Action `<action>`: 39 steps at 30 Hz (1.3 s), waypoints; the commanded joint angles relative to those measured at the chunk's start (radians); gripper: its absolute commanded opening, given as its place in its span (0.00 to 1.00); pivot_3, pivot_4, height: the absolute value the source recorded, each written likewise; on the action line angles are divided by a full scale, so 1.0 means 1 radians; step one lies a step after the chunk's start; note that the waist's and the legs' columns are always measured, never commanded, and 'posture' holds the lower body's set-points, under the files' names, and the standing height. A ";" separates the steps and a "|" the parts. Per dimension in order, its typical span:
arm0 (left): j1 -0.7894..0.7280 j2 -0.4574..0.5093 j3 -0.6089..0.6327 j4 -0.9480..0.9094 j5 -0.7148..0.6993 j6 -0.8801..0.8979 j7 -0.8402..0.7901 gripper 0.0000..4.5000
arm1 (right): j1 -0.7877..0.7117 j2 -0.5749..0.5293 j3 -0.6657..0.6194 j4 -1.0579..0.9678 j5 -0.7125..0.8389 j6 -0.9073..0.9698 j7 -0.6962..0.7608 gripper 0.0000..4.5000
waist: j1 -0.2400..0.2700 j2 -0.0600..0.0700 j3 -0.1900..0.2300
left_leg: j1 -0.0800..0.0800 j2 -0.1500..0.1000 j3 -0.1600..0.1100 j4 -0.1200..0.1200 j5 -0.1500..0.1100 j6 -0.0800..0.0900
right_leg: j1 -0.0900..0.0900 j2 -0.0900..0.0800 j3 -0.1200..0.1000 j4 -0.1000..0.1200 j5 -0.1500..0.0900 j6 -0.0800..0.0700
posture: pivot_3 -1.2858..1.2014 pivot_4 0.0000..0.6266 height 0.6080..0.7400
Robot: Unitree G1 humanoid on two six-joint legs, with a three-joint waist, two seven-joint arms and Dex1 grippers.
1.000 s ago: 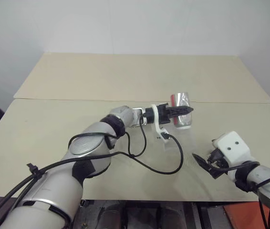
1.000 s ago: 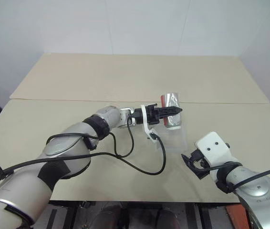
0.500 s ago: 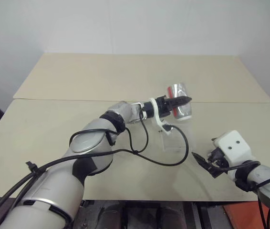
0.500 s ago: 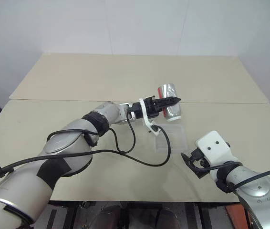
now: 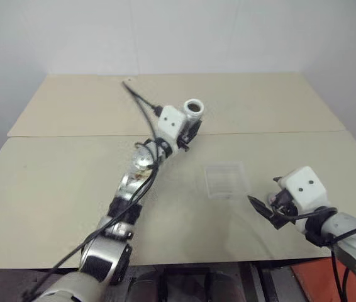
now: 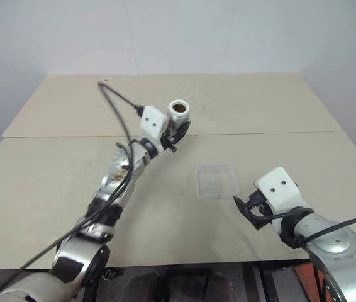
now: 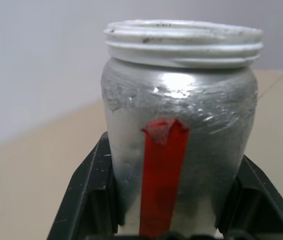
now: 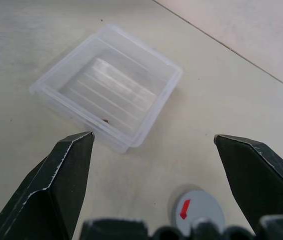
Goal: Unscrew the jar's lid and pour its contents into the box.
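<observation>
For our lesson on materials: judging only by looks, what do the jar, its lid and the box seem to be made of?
The jar: probably glass or clear plastic, glossy with highlights, under a wrinkled silvery wrap bearing a red strip; its threaded rim is bare.
The lid: a matte grey disc with a red mark, likely plastic or painted metal; cannot tell which.
The box: thin transparent plastic, since the table shows through its ribbed floor.

The jar (image 7: 179, 135) looks silvery-grey with a white threaded rim and one red vertical stripe. The lid (image 8: 197, 211) is grey with a small red mark. The box (image 8: 109, 85) is clear, ribbed with faint parallel lines, holding a tiny dark speck, perhaps brown. The table (image 5: 58, 182) is pale beige.
</observation>
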 commanded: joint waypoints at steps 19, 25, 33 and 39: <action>0.216 0.001 0.037 -0.058 0.021 0.013 0.037 0.44 | -0.034 -0.022 0.070 0.053 -0.059 -0.114 0.031 0.99 | 0.017 0.000 0.000 | 0.003 0.000 -0.001 -0.001 0.000 0.000 | 0.003 0.000 0.000 -0.002 0.000 -0.002 | 0.52 0.24 1.00; 0.245 0.008 0.044 -0.056 0.013 -0.037 0.008 0.65 | -0.025 -0.026 0.076 0.053 -0.072 -0.125 0.032 1.00 | 0.016 0.000 0.000 | 0.003 0.000 -0.001 -0.001 0.000 0.000 | 0.003 0.000 0.000 -0.002 0.000 -0.002 | 0.52 0.24 1.00; 0.312 0.020 0.038 -0.142 0.014 -0.034 -0.009 0.98 | -0.034 -0.014 0.085 0.070 -0.070 -0.139 0.035 1.00 | 0.016 0.000 0.000 | 0.003 0.000 -0.001 -0.001 -0.001 0.001 | 0.002 0.000 0.000 -0.002 0.000 -0.002 | 0.52 0.24 1.00; 0.411 0.047 0.048 -0.299 -0.008 0.011 -0.029 0.98 | -0.035 -0.019 0.094 0.086 -0.072 -0.151 0.043 1.00 | 0.015 0.000 0.000 | 0.002 0.001 -0.001 -0.001 -0.001 0.001 | 0.002 0.000 0.000 -0.003 0.000 -0.002 | 0.52 0.24 1.00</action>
